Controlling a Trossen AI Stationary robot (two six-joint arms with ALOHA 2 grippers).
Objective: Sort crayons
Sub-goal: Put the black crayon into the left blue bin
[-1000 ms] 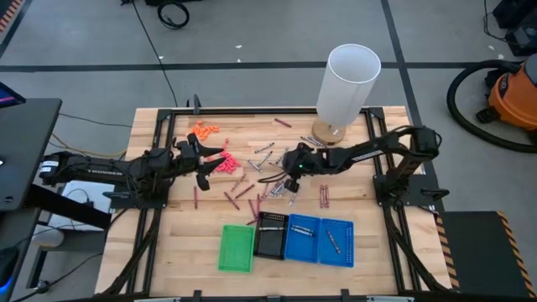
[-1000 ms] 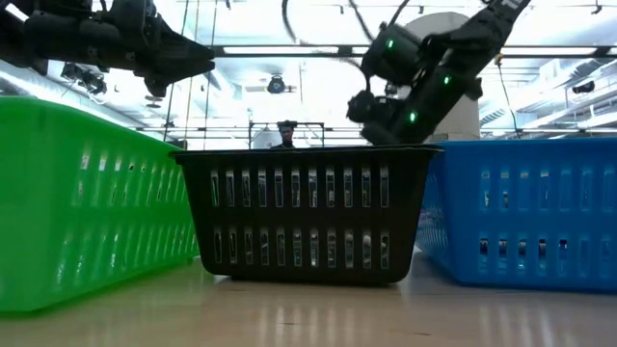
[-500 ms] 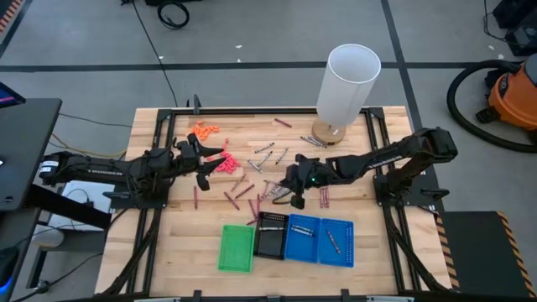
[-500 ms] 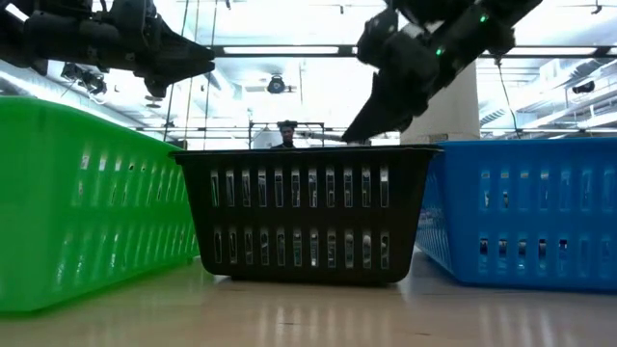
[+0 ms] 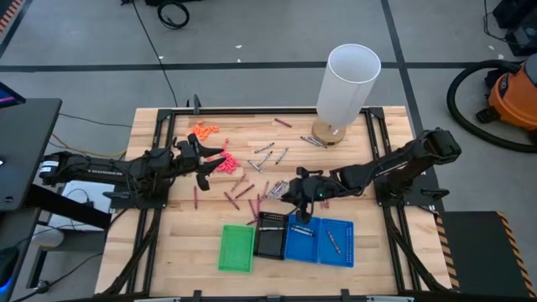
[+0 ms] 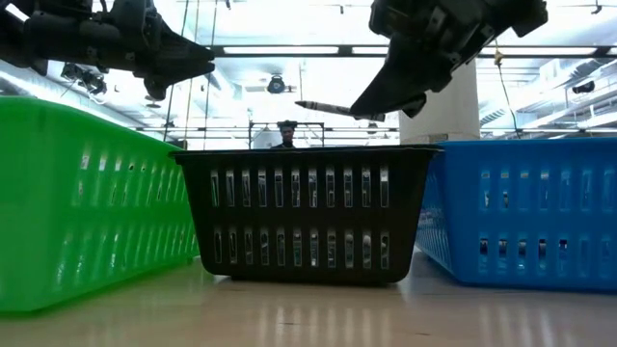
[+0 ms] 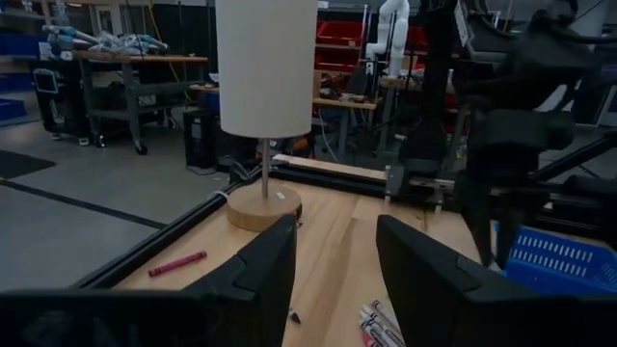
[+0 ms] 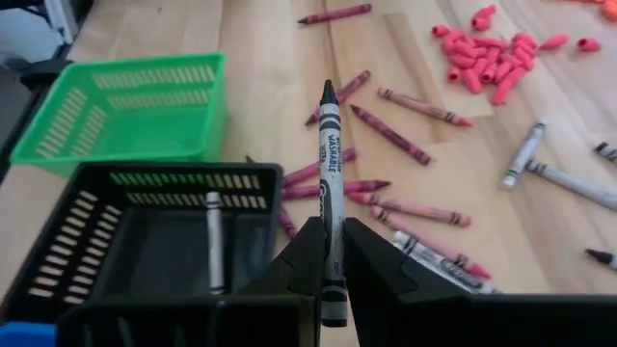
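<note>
right end effector (image 5: 303, 211) clamped on a grey crayon (image 8: 330, 183), fingers (image 8: 307, 260) pinching its lower part, tip sticking out forward past them. in the high view it sits over the middle of the table (image 5: 159, 243), just behind the seam between the black tray (image 5: 270, 234) and the first blue tray (image 5: 304, 238). in the low view the crayon (image 6: 333, 109) hangs nearly level above the black tray's rim (image 6: 299, 152), not touching it.

black tray has one grey crayon (image 8: 214, 255) lying inside. green tray (image 5: 237, 248) just left of it, second blue tray (image 5: 336, 243) at the far right of the row; both blue trays have at least one crayon in them, colour hard to tell.

loose crayons spread over the middle of the table beyond the trays: maroon ones (image 8: 390, 134) nearer the trays, grey ones (image 8: 522, 154) further back and toward the lamp. pile of pink-red bits (image 5: 223, 166) and orange bits (image 5: 203, 130) at the left rear.

left end effector (image 5: 204, 167) hovers over the left side of the table just beside the pink-red pile, fingers (image 7: 260, 280) spread apart, nothing between them. white-shaded lamp (image 5: 346, 88) on a round wooden base at the rear right of the table.
</note>
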